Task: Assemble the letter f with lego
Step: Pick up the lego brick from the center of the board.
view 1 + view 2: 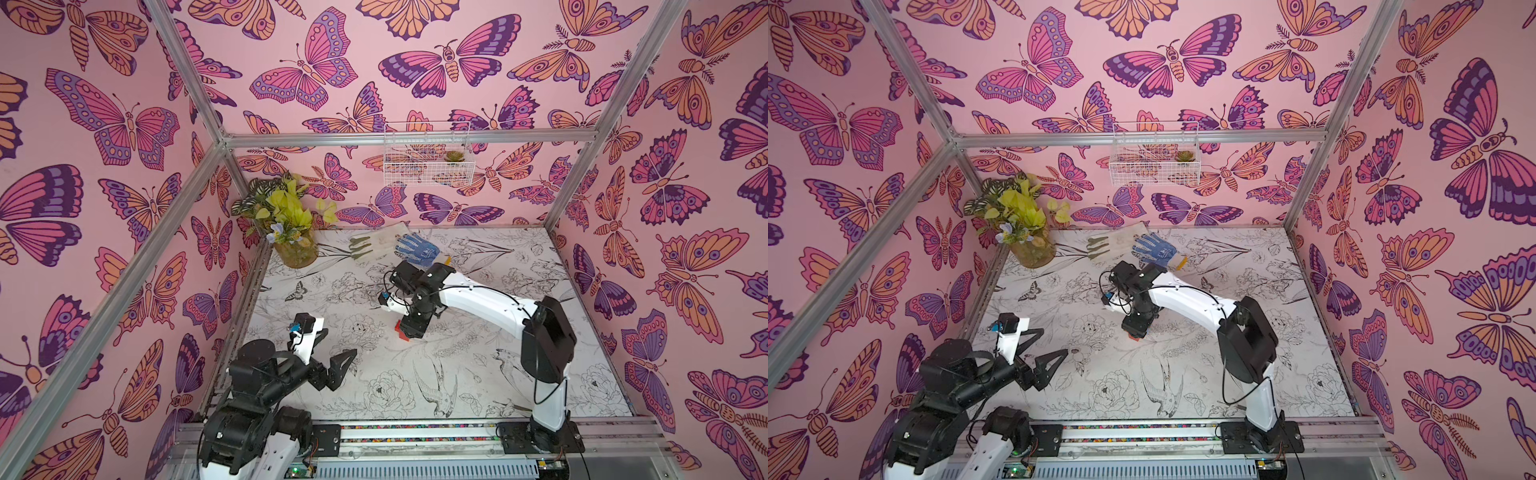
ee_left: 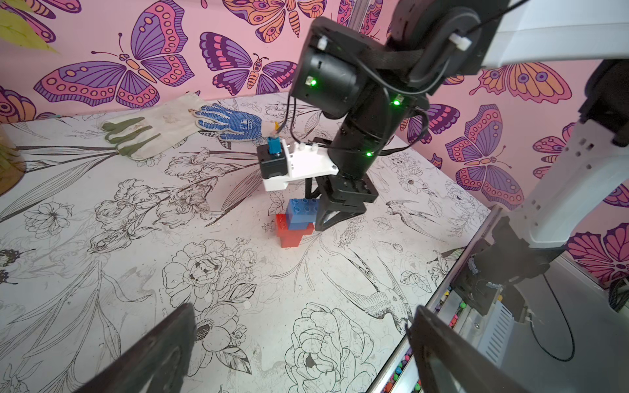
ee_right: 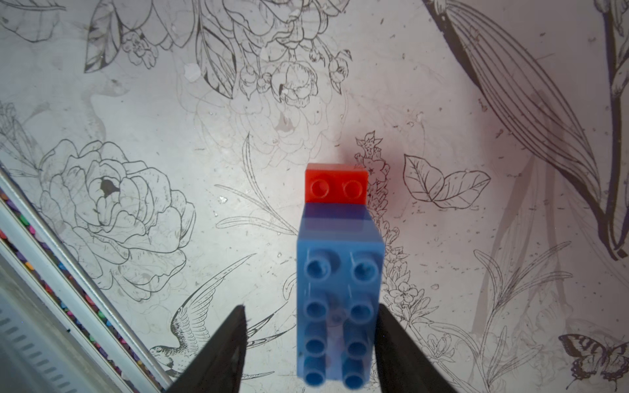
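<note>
Between the parted jaws of the right gripper (image 3: 310, 307), the blue crossbar (image 3: 340, 251) is straddled, ungripped; a blue dotted glove (image 1: 415, 247) is seen beyond; the left gripper (image 1: 340, 341) is spread empty.

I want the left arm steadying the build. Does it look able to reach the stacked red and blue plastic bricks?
Probably only from the side: the right pincer straddles the blue top brick from above, while bare tabletop lies between the open left pincer and the brick stack.
</note>
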`<action>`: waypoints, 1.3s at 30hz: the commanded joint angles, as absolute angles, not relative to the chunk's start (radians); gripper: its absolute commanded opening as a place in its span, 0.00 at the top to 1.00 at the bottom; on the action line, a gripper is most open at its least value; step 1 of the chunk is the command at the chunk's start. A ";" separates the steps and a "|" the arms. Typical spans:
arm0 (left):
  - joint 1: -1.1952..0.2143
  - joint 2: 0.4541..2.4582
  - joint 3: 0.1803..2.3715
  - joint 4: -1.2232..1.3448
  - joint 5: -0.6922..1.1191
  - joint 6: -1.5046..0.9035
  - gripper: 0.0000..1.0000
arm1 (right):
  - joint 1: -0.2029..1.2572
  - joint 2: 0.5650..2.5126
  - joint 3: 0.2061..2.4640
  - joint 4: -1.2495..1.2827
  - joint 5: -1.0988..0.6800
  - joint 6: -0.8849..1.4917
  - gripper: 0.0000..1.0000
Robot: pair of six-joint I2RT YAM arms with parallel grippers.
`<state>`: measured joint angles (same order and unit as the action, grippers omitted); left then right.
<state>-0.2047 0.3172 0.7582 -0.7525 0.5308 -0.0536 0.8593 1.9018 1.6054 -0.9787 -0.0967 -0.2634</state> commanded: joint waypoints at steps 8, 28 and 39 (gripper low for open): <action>-0.213 0.348 0.746 -0.736 0.536 -0.056 0.01 | 0.848 1.594 1.168 -0.439 -0.173 -0.240 0.36; -0.213 0.371 0.744 -0.729 0.550 -0.054 0.01 | 0.719 1.409 0.900 -0.162 -0.357 -0.257 0.34; -0.213 0.367 0.744 -0.729 0.550 -0.054 0.01 | 0.685 1.496 0.958 -0.232 -0.565 -0.418 0.34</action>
<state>-0.2100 0.3721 0.7582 -0.7490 0.5339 -0.0536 0.6888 1.4639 0.9211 -0.2028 -0.5003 -0.3584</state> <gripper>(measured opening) 0.989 0.657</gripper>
